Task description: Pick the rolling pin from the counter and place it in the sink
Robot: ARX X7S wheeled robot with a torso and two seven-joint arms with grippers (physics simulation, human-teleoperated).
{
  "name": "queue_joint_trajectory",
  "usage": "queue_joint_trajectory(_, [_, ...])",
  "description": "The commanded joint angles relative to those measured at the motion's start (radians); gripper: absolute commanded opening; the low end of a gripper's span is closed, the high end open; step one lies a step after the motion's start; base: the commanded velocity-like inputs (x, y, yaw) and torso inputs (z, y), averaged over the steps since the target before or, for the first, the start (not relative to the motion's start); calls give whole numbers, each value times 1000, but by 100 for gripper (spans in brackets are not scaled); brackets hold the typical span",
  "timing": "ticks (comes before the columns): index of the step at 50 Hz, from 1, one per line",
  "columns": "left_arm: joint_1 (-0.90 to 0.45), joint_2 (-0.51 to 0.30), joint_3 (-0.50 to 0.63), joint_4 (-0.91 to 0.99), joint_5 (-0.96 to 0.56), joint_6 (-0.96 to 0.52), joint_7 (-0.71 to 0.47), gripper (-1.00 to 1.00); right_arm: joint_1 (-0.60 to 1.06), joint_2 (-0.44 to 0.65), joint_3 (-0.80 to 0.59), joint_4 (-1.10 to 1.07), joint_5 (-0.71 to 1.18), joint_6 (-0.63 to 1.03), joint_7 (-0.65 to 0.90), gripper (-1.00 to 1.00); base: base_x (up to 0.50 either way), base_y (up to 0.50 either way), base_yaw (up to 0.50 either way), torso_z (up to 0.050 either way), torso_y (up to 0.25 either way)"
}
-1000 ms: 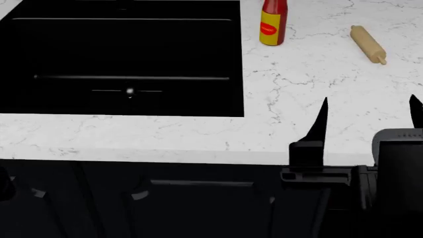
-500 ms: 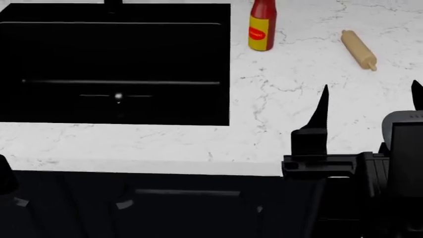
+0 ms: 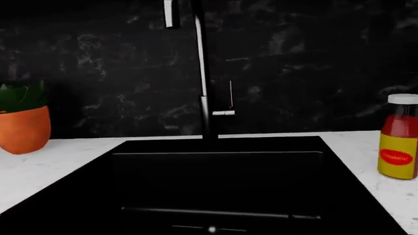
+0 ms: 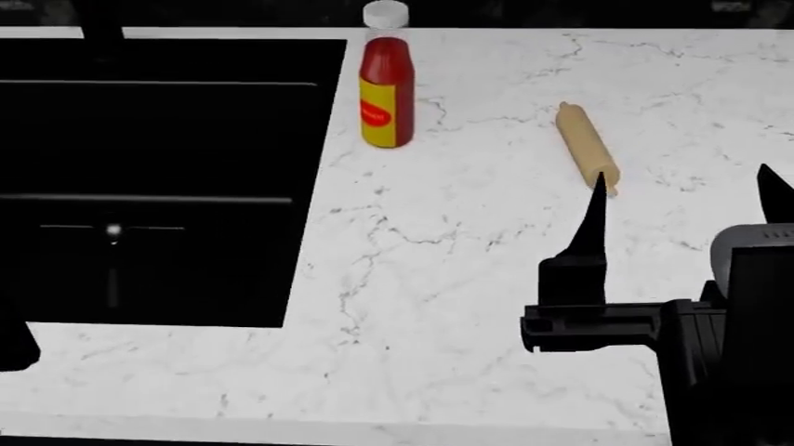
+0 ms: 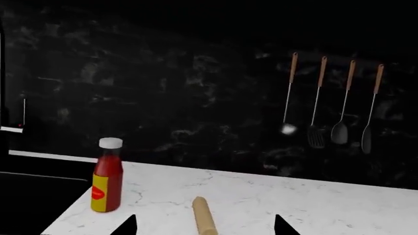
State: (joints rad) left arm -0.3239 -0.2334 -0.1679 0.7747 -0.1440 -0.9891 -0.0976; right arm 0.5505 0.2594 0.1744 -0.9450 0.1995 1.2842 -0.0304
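Note:
The rolling pin (image 4: 586, 144) lies on the white counter (image 4: 471, 307), right of the red bottle, pointing away from me. My right gripper (image 4: 685, 209) is open and empty, just short of the pin's near end. In the right wrist view the pin (image 5: 203, 218) lies between the two fingertips of the right gripper (image 5: 204, 226). The black sink (image 4: 162, 186) is at the left, and the left wrist view looks into the sink (image 3: 216, 186). The left gripper's jaws do not show against the dark basin.
A red ketchup bottle (image 4: 386, 88) stands between the sink and the pin, near the back edge. A dark faucet (image 3: 203, 73) rises behind the sink. An orange plant pot (image 3: 23, 127) stands left of the sink. Several utensils (image 5: 333, 103) hang on the dark back wall.
The head view has shifted right and forward, so sink, bottle and pin sit further left and lower. My right gripper is now closer to the pin's near end, still open.

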Motion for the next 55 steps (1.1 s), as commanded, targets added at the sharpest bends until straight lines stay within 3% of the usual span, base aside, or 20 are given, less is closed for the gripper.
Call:
queue_joint_trajectory(1, [19, 4, -11, -3, -10, 22, -1, 100, -10, 1, -12, -5, 9, -4, 2, 100, 359, -359, 0, 0, 0])
queue_joint_trajectory(41, [7, -7, 15, -14, -22, 18, -22, 100, -15, -20, 19, 9, 43, -8, 9, 100, 259, 19, 0, 0, 0])
queue_joint_trajectory(55, [23, -8, 14, -19, -27, 35, -26, 100, -27, -15, 16, 2, 46, -17, 19, 100, 6, 0, 0, 0, 0])
